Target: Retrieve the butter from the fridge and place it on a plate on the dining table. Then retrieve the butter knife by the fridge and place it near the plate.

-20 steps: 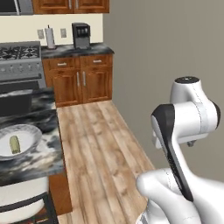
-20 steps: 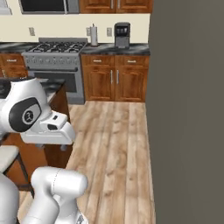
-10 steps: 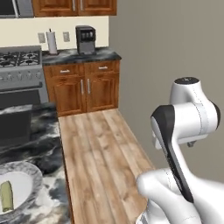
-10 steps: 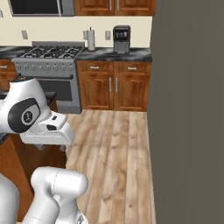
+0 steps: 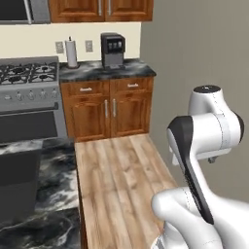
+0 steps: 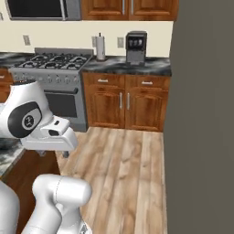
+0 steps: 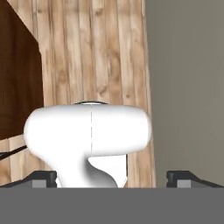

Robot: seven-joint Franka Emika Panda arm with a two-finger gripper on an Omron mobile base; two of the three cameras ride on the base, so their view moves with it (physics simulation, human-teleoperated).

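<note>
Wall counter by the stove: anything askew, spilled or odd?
Nothing stands out. The coffee machine and paper towel roll stand upright on the wall counter, cabinet doors shut, wood floor clean.

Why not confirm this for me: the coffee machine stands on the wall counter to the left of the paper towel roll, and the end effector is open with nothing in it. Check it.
One thing is wrong. In the left base view the coffee machine stands to the right of the paper towel roll, not the left, on the wall counter. The rest holds: the hand view shows the end effector open with nothing in it.
</note>
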